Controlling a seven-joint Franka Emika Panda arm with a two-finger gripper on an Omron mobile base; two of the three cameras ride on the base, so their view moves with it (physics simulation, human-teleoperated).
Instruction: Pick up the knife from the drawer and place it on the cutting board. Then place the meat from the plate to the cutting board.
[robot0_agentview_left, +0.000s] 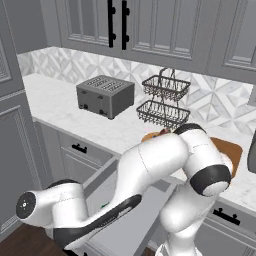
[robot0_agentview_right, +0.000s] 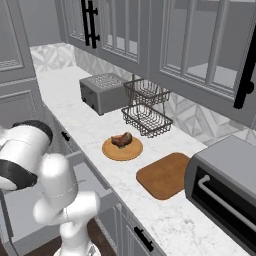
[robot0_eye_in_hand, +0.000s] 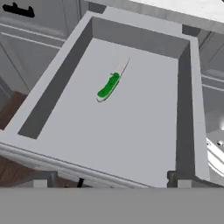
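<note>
Item: knife (robot0_eye_in_hand: 110, 83), green-handled, lay flat on the floor of the open drawer (robot0_eye_in_hand: 131, 127), well ahead of my gripper (robot0_eye_in_hand: 111, 183), whose fingers (robot0_eye_in_hand: 178, 180) stood wide apart, holding nothing. Nothing lay between them. On the counter I logged: meat (robot0_agentview_right: 122, 139) on the plate (robot0_agentview_right: 122, 149), cutting board (robot0_agentview_right: 165, 175) bare beside it, toaster (robot0_agentview_right: 104, 92), wire basket rack (robot0_agentview_right: 146, 107), dark oven (robot0_agentview_right: 225, 182) to the right
</note>
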